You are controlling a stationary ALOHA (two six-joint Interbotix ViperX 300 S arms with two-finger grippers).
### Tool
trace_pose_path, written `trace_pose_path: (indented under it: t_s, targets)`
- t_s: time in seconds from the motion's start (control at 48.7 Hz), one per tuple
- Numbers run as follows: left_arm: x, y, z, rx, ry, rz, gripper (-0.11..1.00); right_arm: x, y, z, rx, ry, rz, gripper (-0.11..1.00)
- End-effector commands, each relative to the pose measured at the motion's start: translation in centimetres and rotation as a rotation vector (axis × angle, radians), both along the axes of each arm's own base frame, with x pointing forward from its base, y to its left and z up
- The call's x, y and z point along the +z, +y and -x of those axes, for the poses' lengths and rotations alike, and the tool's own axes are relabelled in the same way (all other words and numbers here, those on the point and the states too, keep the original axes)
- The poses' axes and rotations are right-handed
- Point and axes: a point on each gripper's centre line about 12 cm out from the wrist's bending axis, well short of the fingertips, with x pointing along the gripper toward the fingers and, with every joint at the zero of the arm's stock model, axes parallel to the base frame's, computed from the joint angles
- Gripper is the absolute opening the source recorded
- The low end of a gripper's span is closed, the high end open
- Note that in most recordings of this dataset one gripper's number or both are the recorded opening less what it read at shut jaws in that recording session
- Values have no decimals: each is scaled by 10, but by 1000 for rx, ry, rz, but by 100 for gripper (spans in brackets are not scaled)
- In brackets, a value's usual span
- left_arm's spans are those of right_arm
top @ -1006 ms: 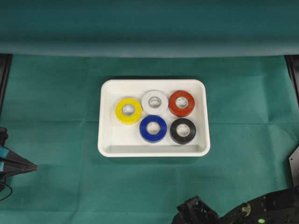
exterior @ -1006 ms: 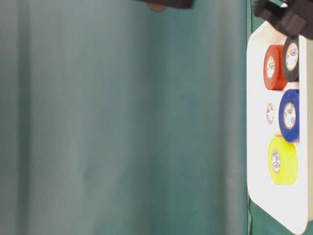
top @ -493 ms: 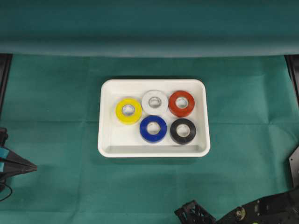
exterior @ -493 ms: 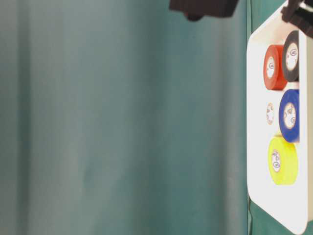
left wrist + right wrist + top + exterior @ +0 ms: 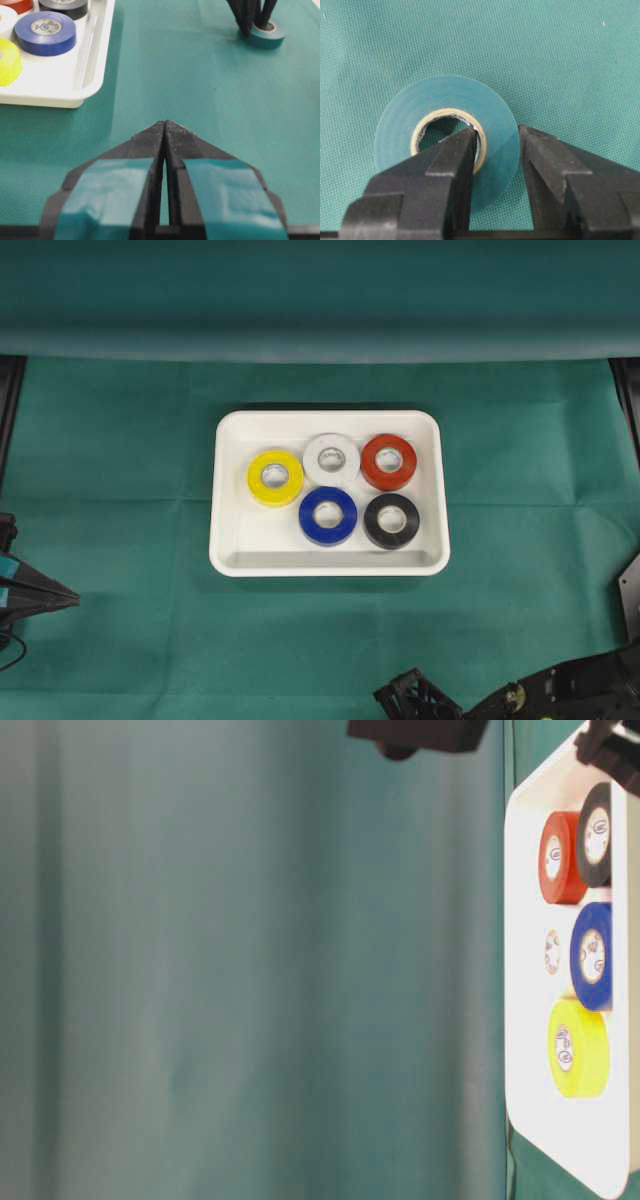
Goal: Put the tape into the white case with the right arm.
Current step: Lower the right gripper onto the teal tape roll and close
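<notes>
My right fingers [image 5: 497, 150] are clamped on the teal tape [image 5: 445, 135], one prong down inside the cardboard core and the other pressed against the outer edge, so the wall of the roll is pinched between them. The roll lies flat on the green cloth of the counter [image 5: 560, 60], well apart from the white case [image 5: 228, 540]. From my left wrist I see the same teal roll [image 5: 266, 34] on the far side of the cloth with my right prongs standing in it, while the near corner of the case sits off to the upper left. My left fingers [image 5: 165, 127], the ones with teal strips on them, are pressed tip to tip and hold nothing; they hover low over bare cloth. From above, the case sits in the middle of the counter and already carries five rolls lying flat: yellow [image 5: 275, 477], white [image 5: 331, 459], red [image 5: 389, 461], blue [image 5: 328, 515] and black [image 5: 392, 521]. My right arm [image 5: 560, 695] shows only at the bottom edge of that view, and the teal roll is out of sight there.
</notes>
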Motion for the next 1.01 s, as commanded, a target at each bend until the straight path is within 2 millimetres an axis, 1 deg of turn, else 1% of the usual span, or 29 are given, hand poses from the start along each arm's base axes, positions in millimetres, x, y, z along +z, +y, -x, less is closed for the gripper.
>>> trace_pose_path:
  t_s: [0.0, 0.123, 0.288, 0.39, 0.452, 0.616, 0.739, 0.904, 0.986]
  targets:
    - [5, 0, -2, 3, -6, 2, 0, 24, 2, -8, -3, -63, -25, 0]
    - [5, 0, -2, 3, -8, 2, 0, 42, 1, -10, -13, -99, -29, 0]
    - [5, 0, -2, 3, -6, 0, 0, 67, -4, -6, -53, -123, 2, 0]
    - [5, 0, -2, 3, -6, 2, 0, 73, -7, -4, -71, -120, 25, 0]
    - [5, 0, -2, 3, -6, 2, 0, 72, -8, -4, -76, -115, 34, 0]
    - [5, 0, -2, 3, -6, 0, 0, 74, -6, -9, -75, -122, 29, 0]
    - [5, 0, -2, 3, -5, 2, 0, 72, 0, -23, -73, -129, 25, 0]
    - [5, 0, -2, 3, -6, 2, 0, 70, 6, -48, -86, -139, 27, 0]
    - [5, 0, -2, 3, -6, 2, 0, 72, 9, -62, -88, -155, 24, 0]
